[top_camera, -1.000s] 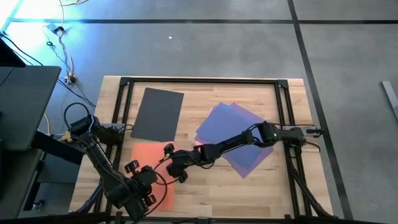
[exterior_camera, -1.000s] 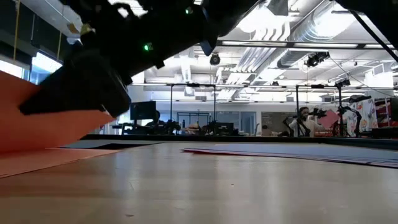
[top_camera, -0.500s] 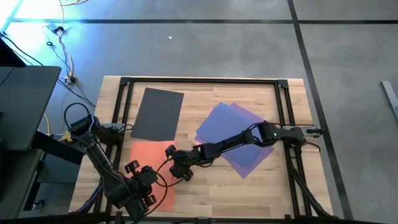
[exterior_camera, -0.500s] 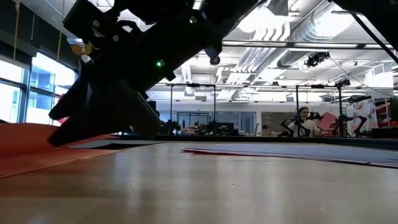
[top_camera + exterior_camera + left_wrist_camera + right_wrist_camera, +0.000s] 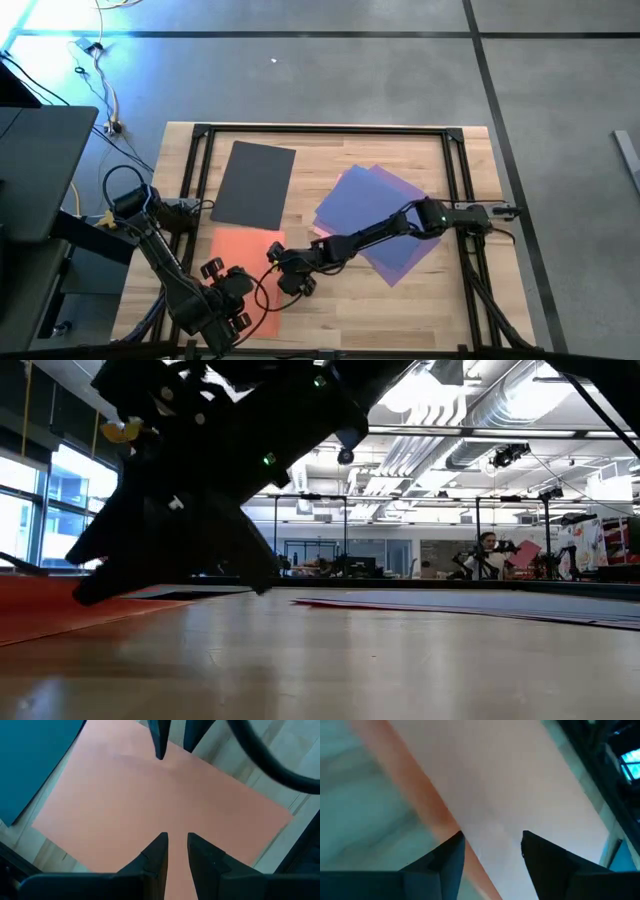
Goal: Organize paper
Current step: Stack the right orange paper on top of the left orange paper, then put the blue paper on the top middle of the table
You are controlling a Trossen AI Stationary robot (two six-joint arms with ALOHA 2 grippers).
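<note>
The orange sheet (image 5: 240,250) lies flat on the table's near-left part, also seen in the left wrist view (image 5: 125,805). My right gripper (image 5: 288,278) reaches across from the right and stands low and open over this sheet's right edge (image 5: 435,810), one finger on each side of it. My left gripper (image 5: 238,297) waits above the sheet's near part, its fingers (image 5: 176,840) a narrow gap apart. The dark grey sheet (image 5: 253,183) lies flat behind the orange one. The blue sheet (image 5: 350,205) lies on the purple one (image 5: 400,255), with a pink sliver (image 5: 318,232) showing beside them. My right gripper points down from above, open, astride the orange sheet's right edge (image 5: 445,825), which lies on the table. The low view shows its fingers (image 5: 95,585) down at sheet level. Whether they touch the paper I cannot tell.
A black frame (image 5: 320,130) runs round the wooden table top. Bare wood (image 5: 380,310) lies along the near edge, right of the orange sheet. Beyond the table is a large room, where a person (image 5: 487,550) sits far off.
The orange sheet's right edge stood lifted high beside my right gripper a second ago and has come down flat on the table. Meanwhile my right gripper has sunk lower and shifted slightly toward the near edge.
</note>
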